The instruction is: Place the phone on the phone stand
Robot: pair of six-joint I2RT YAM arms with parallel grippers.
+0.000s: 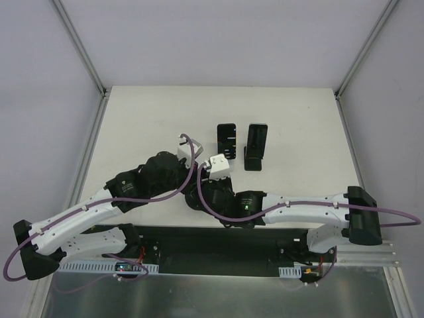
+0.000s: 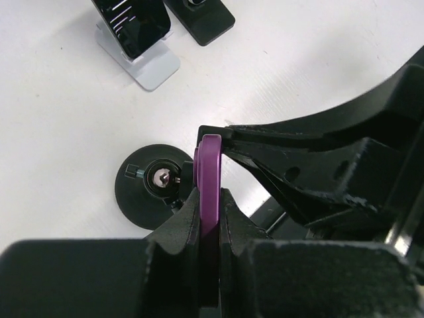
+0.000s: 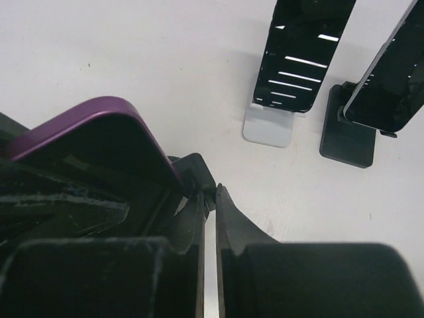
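My left gripper [image 2: 211, 196] is shut on the edge of a purple phone [image 2: 211, 162] and holds it upright above a black round-based phone stand [image 2: 147, 187] on the white table. In the right wrist view the phone [image 3: 99, 126] fills the left side. My right gripper [image 3: 210, 192] has its jaws nearly together, pinched on a black part of that stand [image 3: 197, 169] right beside the phone. In the top view both grippers, left [image 1: 191, 159] and right [image 1: 208, 173], meet mid-table and hide the phone and stand.
Two other phones stand just behind: one on a white stand [image 1: 227, 139] [image 3: 301, 53], one on a black stand [image 1: 256, 144] [image 3: 391, 73]. Grey walls and rails [image 1: 99, 86] enclose the white table [image 1: 298, 132].
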